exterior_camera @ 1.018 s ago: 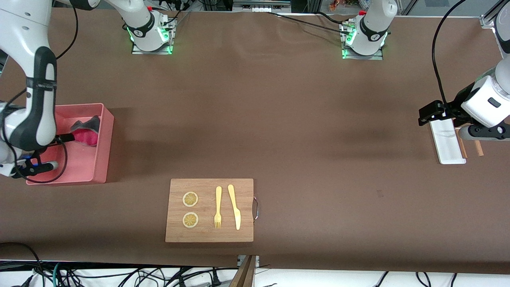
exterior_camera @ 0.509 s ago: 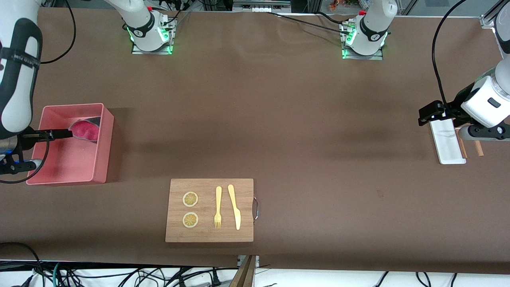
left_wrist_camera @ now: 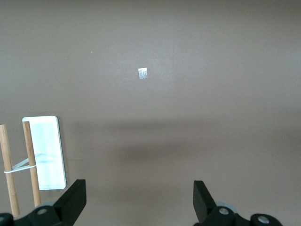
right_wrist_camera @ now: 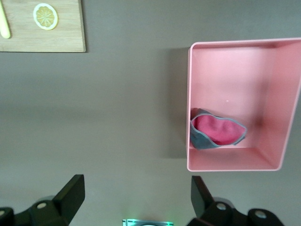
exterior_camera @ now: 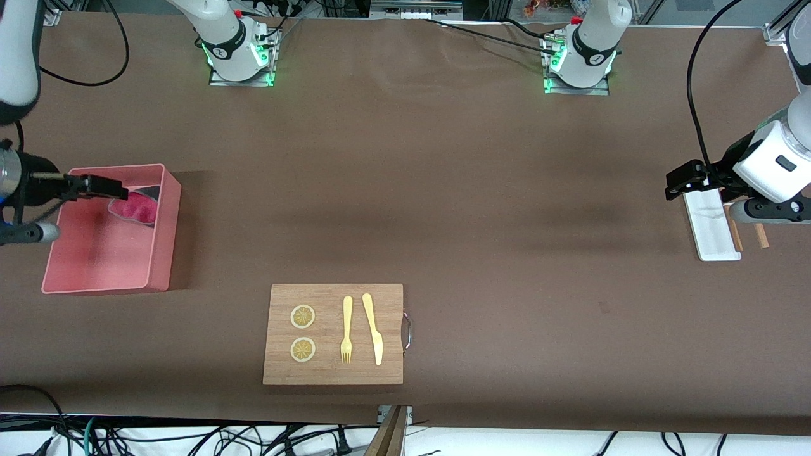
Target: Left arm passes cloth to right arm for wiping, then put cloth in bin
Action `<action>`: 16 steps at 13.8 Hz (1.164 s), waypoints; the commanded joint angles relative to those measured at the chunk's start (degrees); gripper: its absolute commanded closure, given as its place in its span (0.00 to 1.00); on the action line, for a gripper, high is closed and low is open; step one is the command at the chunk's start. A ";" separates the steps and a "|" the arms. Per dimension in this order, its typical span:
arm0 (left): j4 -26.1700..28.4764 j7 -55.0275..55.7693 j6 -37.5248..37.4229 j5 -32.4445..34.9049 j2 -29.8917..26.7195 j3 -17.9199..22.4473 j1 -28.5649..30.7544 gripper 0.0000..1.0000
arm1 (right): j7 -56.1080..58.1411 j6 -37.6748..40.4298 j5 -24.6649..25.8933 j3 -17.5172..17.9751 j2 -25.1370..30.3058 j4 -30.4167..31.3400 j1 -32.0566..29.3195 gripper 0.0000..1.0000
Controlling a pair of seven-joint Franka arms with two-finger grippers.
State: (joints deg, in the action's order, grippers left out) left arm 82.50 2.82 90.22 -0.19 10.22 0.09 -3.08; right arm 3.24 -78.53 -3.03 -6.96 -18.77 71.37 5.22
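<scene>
Cloth (exterior_camera: 134,206) (right_wrist_camera: 217,132) lay inside the pink bin (exterior_camera: 158,253) (right_wrist_camera: 189,94), red side up with a grey edge around it. It sat in the bin's corner that was farther from the front camera, against the wall that faced the middle of the table.

My right pincer (exterior_camera: 104,187) (right_wrist_camera: 136,184) hung high up beside the bin, near the same end where the cloth was. Its two fingers (right_wrist_camera: 75,188) were wide apart, and nothing was between them. Nothing touched the cloth.

On the front view, the cloth lay at about four o'clock from my right pincer's tips, just beside them and lower down, on the bin floor. Its long side ran roughly from ten o'clock to four o'clock there. In my right wrist view, that long side seemed to run the same way as the gap between my fingers.

My right arm was by far the nearer one. My left pincer (exterior_camera: 679,183) (left_wrist_camera: 138,190) waited well apart at the left arm's end of the table, high up beside the white tray (exterior_camera: 713,234) (left_wrist_camera: 44,150). Its fingers were wide apart and empty too.

I think the job looked done, since the cloth was in the bin. The next move only needed my right pincer to keep moving away from the bin.

The wooden board (exterior_camera: 332,370) sat at about four o'clock from the bin.
</scene>
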 commanded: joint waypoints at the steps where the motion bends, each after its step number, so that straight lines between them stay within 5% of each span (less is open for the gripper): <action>1: -1.90 -0.97 -0.48 -0.16 0.86 0.09 0.18 0.00 | -0.43 -0.92 2.42 4.76 5.40 5.96 -3.81 0.00; 9: -1.90 -0.97 -0.40 -0.16 0.86 0.09 0.18 0.00 | -0.96 -2.50 2.68 8.71 15.86 11.50 -8.21 0.00; 16: -1.90 -0.97 -0.40 -0.16 0.95 0.09 0.18 0.00 | -4.83 -2.59 2.42 9.25 16.66 13.62 -8.74 0.00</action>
State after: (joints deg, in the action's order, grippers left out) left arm 82.47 2.82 90.22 -0.19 10.23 0.10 -3.07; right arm -0.52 -80.13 -1.33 0.92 -3.14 83.26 -2.21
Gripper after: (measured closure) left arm 0.000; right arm 0.000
